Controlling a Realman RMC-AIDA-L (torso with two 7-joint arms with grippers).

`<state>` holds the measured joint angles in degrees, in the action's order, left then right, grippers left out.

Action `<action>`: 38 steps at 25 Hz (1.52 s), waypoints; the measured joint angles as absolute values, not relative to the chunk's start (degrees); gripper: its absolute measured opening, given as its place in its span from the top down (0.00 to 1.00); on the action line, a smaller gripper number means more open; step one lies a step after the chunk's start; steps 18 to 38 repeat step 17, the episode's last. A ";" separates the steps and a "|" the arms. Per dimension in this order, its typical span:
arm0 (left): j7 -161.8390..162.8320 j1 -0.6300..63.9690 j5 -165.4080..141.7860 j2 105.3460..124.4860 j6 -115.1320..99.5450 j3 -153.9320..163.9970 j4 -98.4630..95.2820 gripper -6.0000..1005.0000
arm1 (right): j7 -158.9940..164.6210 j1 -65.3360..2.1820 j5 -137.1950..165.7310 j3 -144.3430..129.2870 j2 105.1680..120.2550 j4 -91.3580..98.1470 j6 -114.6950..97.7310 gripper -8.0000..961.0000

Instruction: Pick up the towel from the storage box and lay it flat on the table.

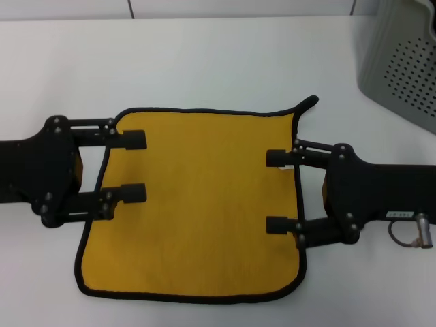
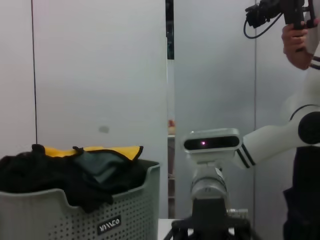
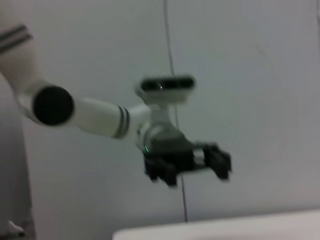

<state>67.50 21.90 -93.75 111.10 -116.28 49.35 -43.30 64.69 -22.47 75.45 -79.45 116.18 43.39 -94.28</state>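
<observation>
Spread flat in the lower middle of the head view, the towel (image 1: pixel 204 204) lies on the table (image 1: pixel 204 61), its black edging showing all around and one corner curling up toward the upper right. White tabletop fills the rest of the frame around it.

At the upper right edge of the head view stands the storage box (image 1: pixel 402 61), well apart from the towel. In the left wrist view the storage box (image 2: pixel 80 215) is at the lower left, with dark cloths and a strip of yellow cloth heaped over its rim.

From the left edge of the head view comes the left gripper (image 1: pixel 133 167), with its two fingers partly open over the left border of the towel, pinching nothing. From the right edge comes the right gripper (image 1: pixel 279 191), spread wide, its fingertips over the right border of the towel. Whether the fingertips touch the cloth, I cannot tell.
</observation>
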 joint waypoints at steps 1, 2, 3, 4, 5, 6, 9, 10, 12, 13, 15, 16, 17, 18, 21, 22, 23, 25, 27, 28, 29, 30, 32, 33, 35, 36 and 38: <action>67.04 21.96 -93.78 110.97 -116.29 49.50 -42.85 0.40 | 64.24 -22.55 74.79 -79.66 116.17 43.16 -94.97 0.09; 66.56 21.98 -93.84 110.91 -116.30 49.58 -42.54 0.40 | 63.90 -22.60 74.14 -79.71 116.18 43.11 -95.86 0.09; 65.78 22.00 -93.86 110.91 -116.30 49.61 -42.27 0.40 | 63.66 -22.68 73.62 -79.75 116.18 43.07 -96.54 0.09; 65.31 22.02 -93.88 110.93 -116.30 49.63 -42.09 0.40 | 63.54 -22.83 73.42 -79.76 116.18 43.07 -96.87 0.09; 65.05 22.04 -93.89 110.94 -116.30 49.63 -41.97 0.40 | 63.42 -22.94 73.32 -79.76 116.18 43.07 -96.99 0.09; 65.00 22.09 -93.93 110.95 -116.30 49.63 -41.86 0.40 | 63.37 -23.02 73.30 -79.76 116.18 43.08 -97.02 0.09; 64.99 22.47 -94.01 110.95 -116.30 49.65 -41.38 0.40 | 63.03 -23.68 73.27 -79.75 116.18 42.90 -97.05 0.09; 64.98 22.57 -94.04 110.94 -116.29 49.64 -41.30 0.40 | 62.93 -24.00 73.26 -79.76 116.18 42.49 -97.05 0.09; 64.92 22.72 -94.07 111.03 -116.24 49.46 -41.28 0.40 | 62.78 -24.44 73.25 -79.79 116.18 41.81 -97.04 0.09; 64.87 22.85 -94.07 111.10 -116.19 49.30 -41.27 0.40 | 62.73 -24.58 73.25 -79.83 116.18 41.61 -97.04 0.09; 64.83 23.01 -94.13 111.09 -116.08 49.15 -41.27 0.40 | 62.44 -24.78 73.24 -80.02 116.18 41.24 -97.04 0.09; 64.84 23.09 -94.18 111.00 -116.06 49.14 -41.28 0.40 | 62.20 -24.96 73.22 -80.13 116.18 41.00 -97.04 0.09; 64.94 23.14 -94.27 110.79 -116.03 49.13 -41.28 0.40 | 62.20 -24.96 73.22 -80.13 116.18 41.00 -97.04 0.09; 64.94 23.14 -94.27 110.79 -116.03 49.13 -41.28 0.40 | 62.20 -24.96 73.22 -80.13 116.18 41.00 -97.04 0.09; 64.94 23.14 -94.27 110.79 -116.03 49.13 -41.28 0.40 | 62.20 -24.96 73.22 -80.13 116.18 41.00 -97.04 0.09; 64.94 23.14 -94.27 110.79 -116.03 49.13 -41.28 0.40 | 62.20 -24.96 73.22 -80.13 116.18 41.00 -97.04 0.09; 64.94 23.14 -94.27 110.79 -116.03 49.13 -41.28 0.40 | 62.20 -24.96 73.22 -80.13 116.18 41.00 -97.04 0.09; 64.94 23.14 -94.27 110.79 -116.03 49.13 -41.28 0.40 | 62.20 -24.96 73.22 -80.13 116.18 41.00 -97.04 0.09; 64.94 23.14 -94.27 110.79 -116.03 49.13 -41.28 0.40 | 62.20 -24.96 73.22 -80.13 116.18 41.00 -97.04 0.09; 64.94 23.14 -94.27 110.79 -116.03 49.13 -41.28 0.40 | 62.20 -24.96 73.22 -80.13 116.18 41.00 -97.04 0.09; 64.94 23.14 -94.27 110.79 -116.03 49.13 -41.28 0.40 | 62.20 -24.96 73.22 -80.13 116.18 41.00 -97.04 0.09; 64.94 23.14 -94.27 110.79 -116.03 49.13 -41.28 0.40 | 62.20 -24.96 73.22 -80.13 116.18 41.00 -97.04 0.09; 64.94 23.14 -94.27 110.79 -116.03 49.13 -41.28 0.40 | 62.20 -24.96 73.22 -80.13 116.18 41.00 -97.04 0.09; 64.94 23.14 -94.27 110.79 -116.03 49.13 -41.28 0.40 | 62.20 -24.96 73.22 -80.13 116.18 41.00 -97.04 0.09; 64.94 23.14 -94.27 110.79 -116.03 49.13 -41.28 0.40 | 62.20 -24.96 73.22 -80.13 116.18 41.00 -97.04 0.09; 64.94 23.14 -94.27 110.79 -116.03 49.13 -41.28 0.40 | 62.20 -24.96 73.22 -80.13 116.18 41.00 -97.04 0.09; 64.94 23.14 -94.27 110.79 -116.03 49.13 -41.28 0.40 | 62.20 -24.96 73.22 -80.13 116.18 41.00 -97.04 0.09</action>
